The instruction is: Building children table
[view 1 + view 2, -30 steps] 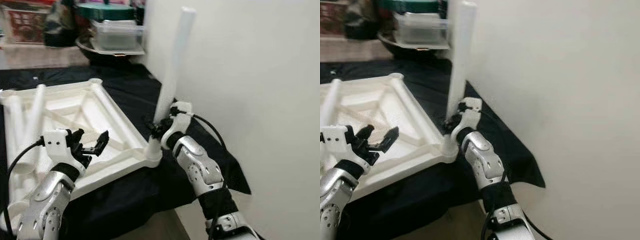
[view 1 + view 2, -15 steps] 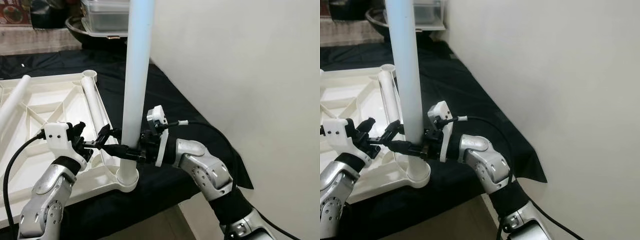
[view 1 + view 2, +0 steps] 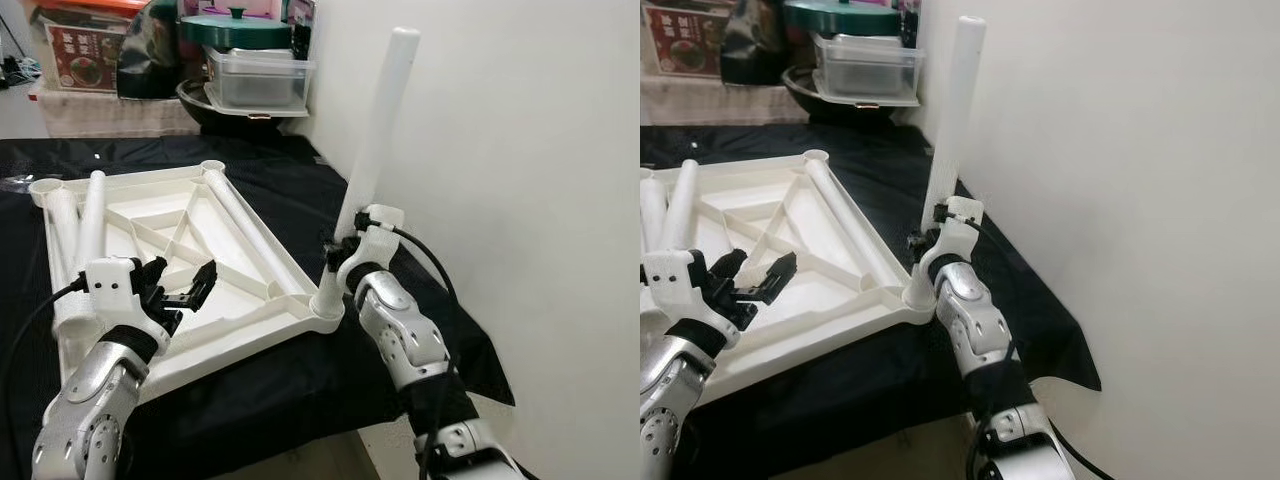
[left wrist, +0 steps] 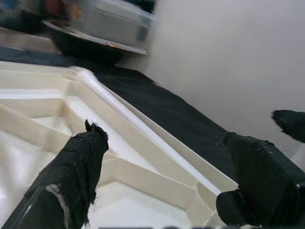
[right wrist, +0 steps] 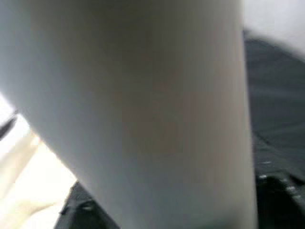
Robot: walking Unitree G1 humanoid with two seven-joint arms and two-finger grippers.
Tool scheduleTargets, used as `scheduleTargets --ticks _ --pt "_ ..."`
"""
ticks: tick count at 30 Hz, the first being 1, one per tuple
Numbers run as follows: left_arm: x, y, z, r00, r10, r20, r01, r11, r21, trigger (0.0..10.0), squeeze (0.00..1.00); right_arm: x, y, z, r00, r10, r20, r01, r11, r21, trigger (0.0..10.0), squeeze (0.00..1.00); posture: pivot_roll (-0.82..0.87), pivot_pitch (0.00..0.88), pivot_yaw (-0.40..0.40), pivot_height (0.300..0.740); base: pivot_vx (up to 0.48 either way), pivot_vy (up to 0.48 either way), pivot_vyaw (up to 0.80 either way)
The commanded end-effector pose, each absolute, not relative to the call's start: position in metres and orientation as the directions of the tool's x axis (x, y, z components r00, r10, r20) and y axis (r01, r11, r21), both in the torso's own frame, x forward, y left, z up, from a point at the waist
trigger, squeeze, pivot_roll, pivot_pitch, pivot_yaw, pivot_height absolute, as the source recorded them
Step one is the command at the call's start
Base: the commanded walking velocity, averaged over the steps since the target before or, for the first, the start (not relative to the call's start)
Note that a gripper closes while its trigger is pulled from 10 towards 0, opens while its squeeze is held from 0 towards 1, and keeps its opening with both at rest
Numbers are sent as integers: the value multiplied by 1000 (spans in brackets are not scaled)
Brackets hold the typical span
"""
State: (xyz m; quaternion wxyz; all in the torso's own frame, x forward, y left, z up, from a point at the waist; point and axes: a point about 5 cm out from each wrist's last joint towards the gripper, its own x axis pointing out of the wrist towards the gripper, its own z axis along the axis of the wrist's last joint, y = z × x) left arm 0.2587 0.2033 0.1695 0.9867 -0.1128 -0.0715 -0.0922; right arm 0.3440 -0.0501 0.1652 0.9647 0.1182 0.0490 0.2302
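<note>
The white children's table top point(image 3: 250, 232) lies upside down on a black cloth point(image 3: 290, 385). One white leg point(image 3: 375, 130) stands in the socket point(image 3: 327, 306) at its near right corner and leans toward the wall. My right gripper point(image 3: 337, 254) is shut on this leg just above the socket; the right wrist view shows the leg point(image 5: 152, 114) pressed close. My left gripper point(image 3: 185, 281) hovers open over the near part of the table top, left of the leg, holding nothing. Its black fingers point(image 4: 76, 176) stand wide apart over the ribbed underside point(image 4: 119, 162). Two loose legs point(image 3: 75, 235) lie on the table top's left side.
A white wall point(image 3: 520, 150) stands close on the right, almost touching the leaning leg. At the back are a clear plastic box point(image 3: 258, 78), a green-lidded pot point(image 3: 235, 27), a dark pan and a red carton point(image 3: 85, 55). The cloth hangs over the near edge.
The whole view has swung back and up. The leg stood upright half a second ago and leans toward the wall now. My left gripper is farther from it, still open.
</note>
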Motion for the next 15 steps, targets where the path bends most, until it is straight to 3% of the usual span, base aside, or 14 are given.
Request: scheduleTargets --ticks 1,2,3,4,5,6,7,9,10,13,14,15 --pt "260 200 168 971 -184 156 215 953 -212 10000 0 336 -29 166 798 603 -13 -570 761 309 10000 1000 179 0 -144 714 0 0 0" --pt "260 200 168 971 -183 155 214 954 -212 10000 0 330 -19 177 703 709 58 -686 653 323 10000 8 180 0 -146 714 0 0 0" --pt "260 200 168 971 -183 155 214 954 -212 10000 0 330 -19 177 703 709 58 -686 653 323 10000 8 180 0 -146 714 0 0 0" --pt "260 201 168 971 -183 155 213 954 -212 10000 0 320 -13 186 565 817 114 -804 514 300 10000 0 181 0 -146 714 0 0 0" --pt "260 201 168 971 -182 155 213 954 -212 10000 0 304 -12 195 377 913 156 -908 331 258 10000 0 180 0 -145 714 0 0 0" --pt "260 201 168 971 -182 155 213 954 -212 10000 0 304 -12 195 377 913 156 -908 331 258 10000 0 180 0 -145 714 0 0 0" --pt "260 201 168 971 -182 155 213 954 -212 10000 0 289 -13 199 214 962 167 -960 176 219 10000 0 180 0 -145 714 0 0 0" --pt "260 201 168 971 -182 155 213 954 -212 10000 0 289 -13 199 214 962 167 -960 176 219 10000 0 180 0 -145 714 0 0 0" --pt "260 201 168 971 -182 155 213 954 -213 10000 0 278 -15 198 101 983 153 -979 70 193 10000 0 180 0 -146 714 0 0 0" --pt "260 201 168 971 -181 156 212 954 -213 10000 0 272 -16 195 43 990 132 -983 18 182 10000 0 181 0 -148 714 0 0 0" --pt "260 201 168 971 -181 156 212 954 -213 10000 0 269 -16 191 26 992 120 -984 4 179 8431 0 186 0 -151 714 0 0 0" --pt "260 201 168 971 -181 156 212 954 -213 10000 0 269 -16 191 26 992 120 -984 4 179 8431 0 186 0 -151 714 0 0 0"
